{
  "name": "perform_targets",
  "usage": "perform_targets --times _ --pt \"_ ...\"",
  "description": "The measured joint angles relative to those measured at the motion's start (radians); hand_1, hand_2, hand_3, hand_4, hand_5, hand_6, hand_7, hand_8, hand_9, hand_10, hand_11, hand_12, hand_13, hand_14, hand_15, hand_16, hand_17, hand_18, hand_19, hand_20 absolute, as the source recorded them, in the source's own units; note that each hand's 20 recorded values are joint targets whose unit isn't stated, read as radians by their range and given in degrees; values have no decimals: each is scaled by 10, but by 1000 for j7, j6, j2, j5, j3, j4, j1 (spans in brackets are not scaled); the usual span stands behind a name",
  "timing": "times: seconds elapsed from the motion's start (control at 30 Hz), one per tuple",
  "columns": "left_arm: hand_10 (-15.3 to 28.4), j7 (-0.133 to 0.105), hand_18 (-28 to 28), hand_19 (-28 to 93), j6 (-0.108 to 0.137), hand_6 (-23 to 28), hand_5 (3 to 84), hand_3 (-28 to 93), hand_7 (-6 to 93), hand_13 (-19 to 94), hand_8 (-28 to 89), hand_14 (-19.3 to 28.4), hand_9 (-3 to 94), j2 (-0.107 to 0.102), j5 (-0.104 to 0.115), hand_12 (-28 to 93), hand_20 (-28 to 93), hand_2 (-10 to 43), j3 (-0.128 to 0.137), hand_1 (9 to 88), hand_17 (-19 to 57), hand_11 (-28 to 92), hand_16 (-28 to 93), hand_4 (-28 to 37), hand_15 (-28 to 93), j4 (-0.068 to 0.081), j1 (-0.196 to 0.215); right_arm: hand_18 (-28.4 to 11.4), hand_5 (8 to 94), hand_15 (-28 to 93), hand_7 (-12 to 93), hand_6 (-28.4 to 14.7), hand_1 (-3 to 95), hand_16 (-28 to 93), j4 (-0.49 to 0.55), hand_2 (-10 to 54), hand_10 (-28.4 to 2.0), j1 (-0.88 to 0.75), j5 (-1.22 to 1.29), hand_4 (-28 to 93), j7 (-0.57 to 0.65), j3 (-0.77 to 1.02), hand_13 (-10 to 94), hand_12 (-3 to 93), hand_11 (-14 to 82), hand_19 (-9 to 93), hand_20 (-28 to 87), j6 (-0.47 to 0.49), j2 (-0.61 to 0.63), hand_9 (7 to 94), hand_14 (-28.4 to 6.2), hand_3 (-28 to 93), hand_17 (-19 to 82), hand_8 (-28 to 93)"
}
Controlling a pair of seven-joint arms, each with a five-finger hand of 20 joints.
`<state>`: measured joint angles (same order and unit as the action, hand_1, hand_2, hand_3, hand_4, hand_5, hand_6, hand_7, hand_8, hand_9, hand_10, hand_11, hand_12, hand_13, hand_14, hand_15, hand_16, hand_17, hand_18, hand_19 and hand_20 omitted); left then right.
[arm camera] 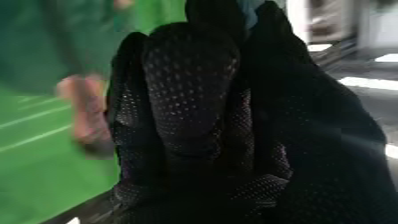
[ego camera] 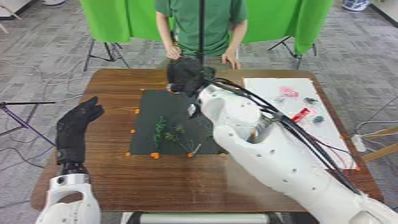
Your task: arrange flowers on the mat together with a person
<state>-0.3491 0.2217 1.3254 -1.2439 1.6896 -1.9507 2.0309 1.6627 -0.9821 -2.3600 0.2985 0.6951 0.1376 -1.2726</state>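
head view: right robot hand (ego camera: 186,75) held out near mat's (ego camera: 160,106) far edge.

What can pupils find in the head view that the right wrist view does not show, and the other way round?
Head view: the brown table, the dark mat with green sprigs on it, the white sheet holding a red item, and the left hand.
Right wrist view: the dotted texture of the black glove.
Both: the right hand and green cloth.
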Motion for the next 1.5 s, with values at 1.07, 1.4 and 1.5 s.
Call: perform_targets --times 1.07,1.4,1.5 --pt "139 23 126 154 33 42 496 708 121 385 -58 173 477 -15 83 150 222 198 -18 247 91 204 20 -255 243 16 -5 -118 772 440 165 49 557 302 -194 -95 -67 44 -133 -184 -67 -210 937 354 61 764 335 72 -120 936 0 582 590 57" --pt "137 26 125 149 23 39 496 708 125 385 -58 173 475 -15 74 151 219 168 -22 259 89 204 21 -233 244 17 -9 -121 713 416 160 56 522 326 -194 -95 -75 36 -163 -189 -66 -209 937 333 79 760 331 121 -118 919 -3 599 582 -2" --pt "137 26 125 148 22 39 496 709 128 385 -58 173 474 -15 72 151 218 155 -22 261 88 203 21 -224 243 17 -9 -123 691 413 166 58 484 331 -194 -95 -78 34 -168 -209 -67 -209 937 308 109 760 332 126 -118 908 -3 642 581 -91"
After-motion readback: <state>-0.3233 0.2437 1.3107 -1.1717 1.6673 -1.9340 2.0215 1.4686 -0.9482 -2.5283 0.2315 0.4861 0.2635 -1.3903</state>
